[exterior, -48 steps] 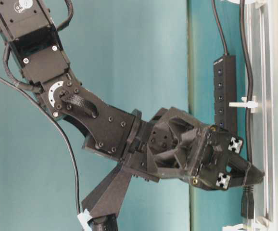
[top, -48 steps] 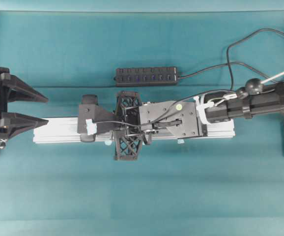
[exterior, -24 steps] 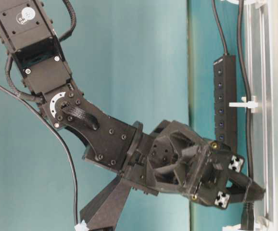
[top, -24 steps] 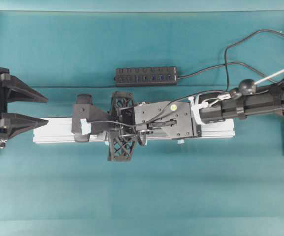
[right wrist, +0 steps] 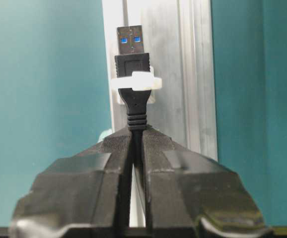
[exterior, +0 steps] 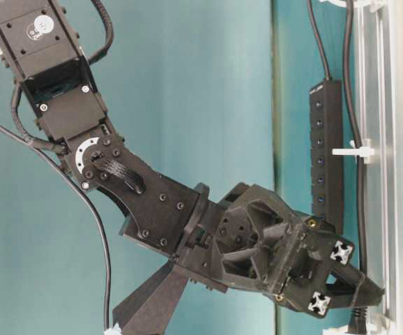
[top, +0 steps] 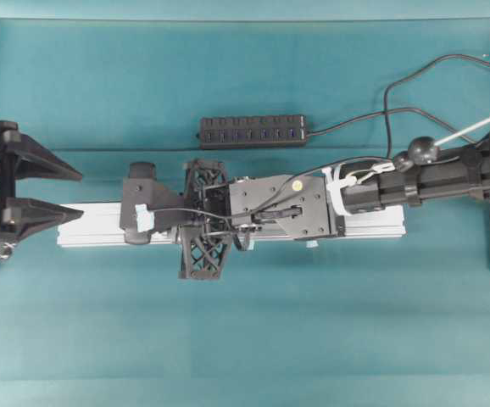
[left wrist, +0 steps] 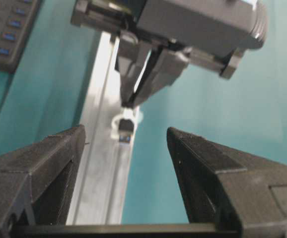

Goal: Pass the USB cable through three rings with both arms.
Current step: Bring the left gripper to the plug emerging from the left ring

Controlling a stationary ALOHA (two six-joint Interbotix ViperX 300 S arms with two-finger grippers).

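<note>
**Plug sits in a ring, right gripper clamped behind it**

From overhead we cannot see the plug at all: the right arm lies along the rail [top: 372, 227] and covers most of it, so of the three rings we count only two for certain. One white ring [right wrist: 136, 82] shows in the right wrist view, wrapped around the body of the USB plug [right wrist: 131, 52]; in the table-level view a ring [exterior: 355, 151] stands farther up the rail with the cord running past it, though whether the cord goes through it we cannot tell.

The right gripper [right wrist: 133, 144] has its jaws pressed together on the USB cable [right wrist: 136, 121], pinching the ribbed collar just behind the plug. Just beyond its tips the plug pokes through the ring, metal tip pointing away, above the silver rail.

The left gripper [top: 58, 191] hangs with its two jaws spread wide and nothing between them, near the rail's left end. Ahead of it, in its wrist view, the plug and ring are blurred.

Farther off lies one black hub bar [top: 252, 131]. Everything rests on a teal table [top: 245, 339].
</note>
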